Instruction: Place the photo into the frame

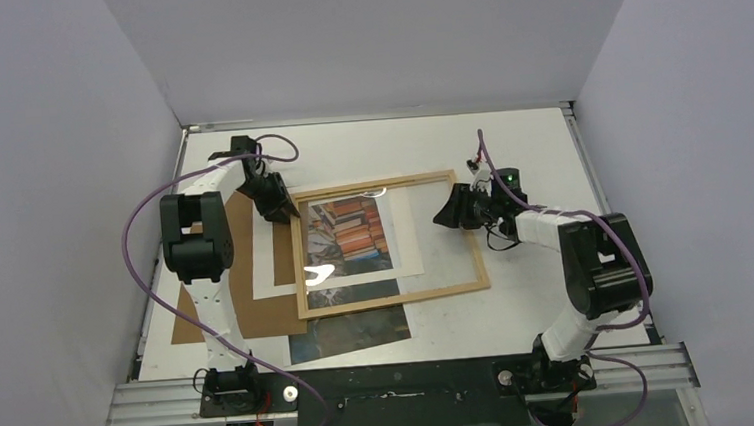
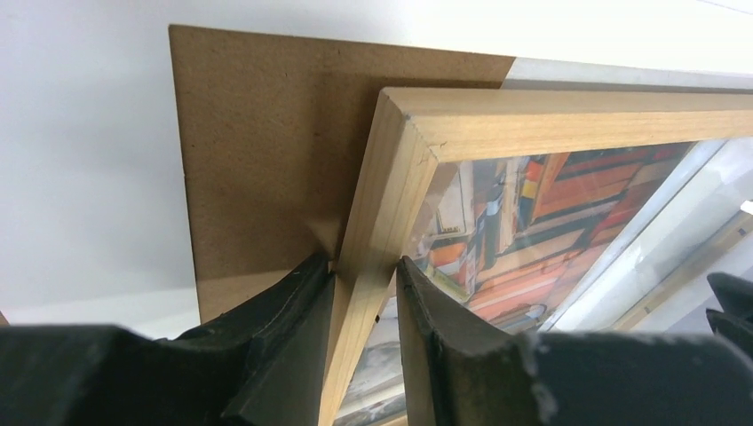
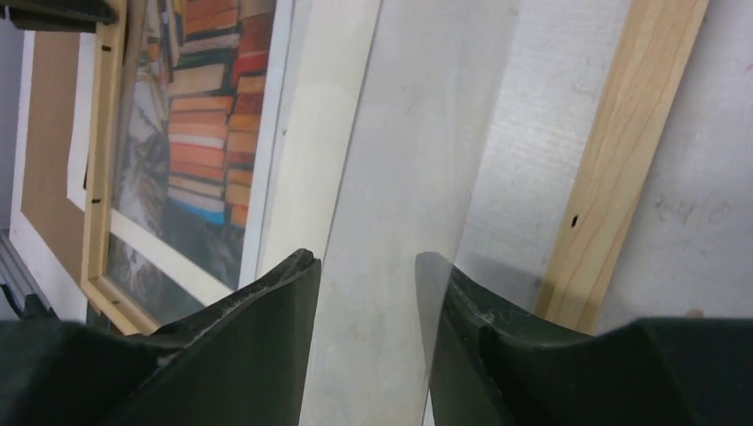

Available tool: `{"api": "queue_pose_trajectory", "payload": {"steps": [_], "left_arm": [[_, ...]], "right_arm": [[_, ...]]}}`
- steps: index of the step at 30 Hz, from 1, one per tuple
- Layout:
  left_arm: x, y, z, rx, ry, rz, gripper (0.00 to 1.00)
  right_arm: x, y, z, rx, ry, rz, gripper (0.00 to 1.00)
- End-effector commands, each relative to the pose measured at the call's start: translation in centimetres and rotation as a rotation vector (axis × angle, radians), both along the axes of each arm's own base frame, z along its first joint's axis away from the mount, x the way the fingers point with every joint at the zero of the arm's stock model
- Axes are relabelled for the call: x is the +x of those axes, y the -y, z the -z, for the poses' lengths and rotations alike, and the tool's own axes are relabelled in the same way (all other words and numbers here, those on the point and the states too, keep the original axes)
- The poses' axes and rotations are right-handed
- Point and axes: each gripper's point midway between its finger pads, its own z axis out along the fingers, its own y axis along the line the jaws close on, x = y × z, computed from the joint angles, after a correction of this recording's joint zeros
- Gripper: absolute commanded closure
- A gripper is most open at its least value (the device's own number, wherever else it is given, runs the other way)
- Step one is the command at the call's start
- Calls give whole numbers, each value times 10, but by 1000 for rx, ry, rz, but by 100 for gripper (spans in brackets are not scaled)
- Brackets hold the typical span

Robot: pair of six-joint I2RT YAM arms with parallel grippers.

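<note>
Nearest, the photo (image 1: 346,333) sticks out past the near rail of the frame (image 1: 396,298), the rest of it under the pane. I judge the frame should slide nearward, flat and square, without dragging the print. At the frame's far-left corner the left gripper (image 2: 364,271) straddles the rail snugly, though I cannot tell whether it pinches. Just inside the right rail the right gripper (image 3: 360,262) stands part-open, holding nothing.

Bright even light, glare inside the frame (image 1: 396,301)

Frame (image 1: 381,184) lies on photo (image 1: 351,335) & mat (image 1: 263,271); backing board (image 1: 250,317) under, at left.
</note>
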Motion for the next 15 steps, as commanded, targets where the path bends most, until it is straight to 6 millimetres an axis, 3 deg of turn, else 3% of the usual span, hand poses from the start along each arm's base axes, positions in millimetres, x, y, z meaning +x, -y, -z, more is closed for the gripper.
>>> {"api": "queue_pose_trajectory", "payload": {"steps": [1,15], "left_arm": [[15,-8,-1,10,59,7,69],[23,-11,0,23,68,31,69]], "right_arm": [[28,-9,-8,58,-4,10,53],[82,-6,-12,107,114,72,44]]}}
